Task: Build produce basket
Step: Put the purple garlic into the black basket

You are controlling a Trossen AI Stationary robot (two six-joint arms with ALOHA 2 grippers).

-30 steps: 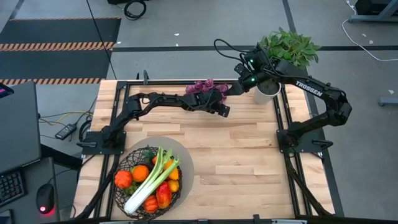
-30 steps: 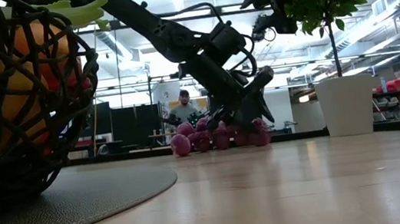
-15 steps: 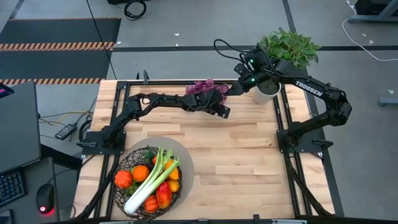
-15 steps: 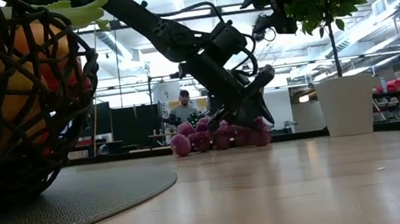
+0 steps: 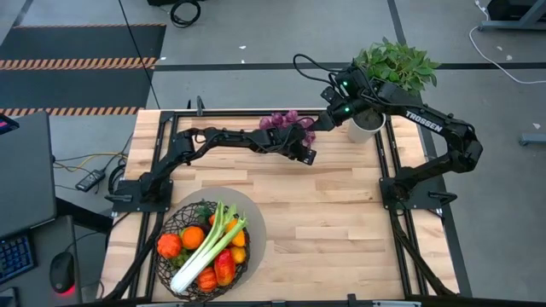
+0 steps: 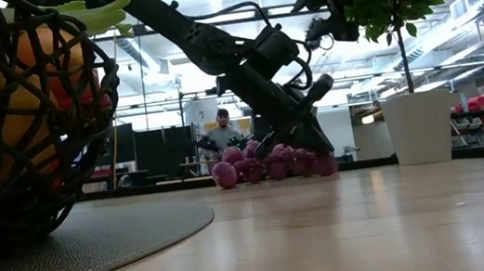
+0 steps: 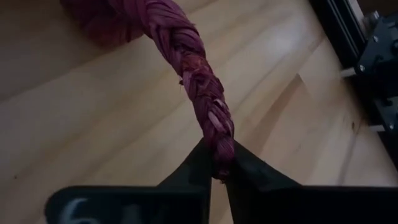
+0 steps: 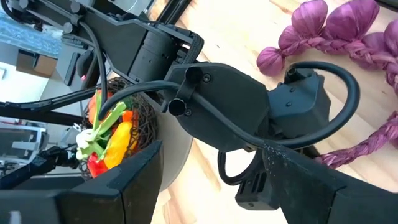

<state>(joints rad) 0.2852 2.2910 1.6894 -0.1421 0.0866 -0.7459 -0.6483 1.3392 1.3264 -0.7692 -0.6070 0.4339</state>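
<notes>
Left pincer [image 7: 217, 163] is clamped on the braided stem of the purple grapes [image 5: 286, 120] at the far edge of the bench [image 5: 341, 196]. Next, I judge, comes letting go of them, away from the wire basket [image 5: 202, 249], already holding celery, oranges and peppers. Right pincer [image 5: 314, 124] hovers nearby, spread apart.

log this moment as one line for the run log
step: picking grapes | left gripper: shut on braided purple stem of woven purple grape bunch, far table edge | right gripper: open, hovering beside | dark wire basket: holds produce
</notes>
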